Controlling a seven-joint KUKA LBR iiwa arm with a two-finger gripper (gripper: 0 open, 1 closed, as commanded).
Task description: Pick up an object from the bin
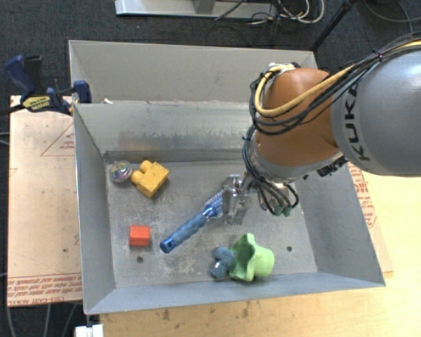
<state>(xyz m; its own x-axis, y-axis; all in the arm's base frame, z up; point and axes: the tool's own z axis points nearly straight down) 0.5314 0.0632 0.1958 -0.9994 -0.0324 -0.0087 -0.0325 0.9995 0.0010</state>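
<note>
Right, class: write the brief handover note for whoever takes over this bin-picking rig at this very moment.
Gripper: low in the grey bin, at the upper right end of the long blue tool; grip cannot be judged.
Things: blue tool lies slanted mid-floor; yellow block and small ball back left; red cube front left; green toy with a blue-grey piece at the front.
Done: gripper is at the tool; nothing lifted out.
Left: secure one thing, lift it clear of the bin.

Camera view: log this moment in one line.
end effector | at upper end of blue stick | stick lying diagonal | nearest other: green toy
</note>
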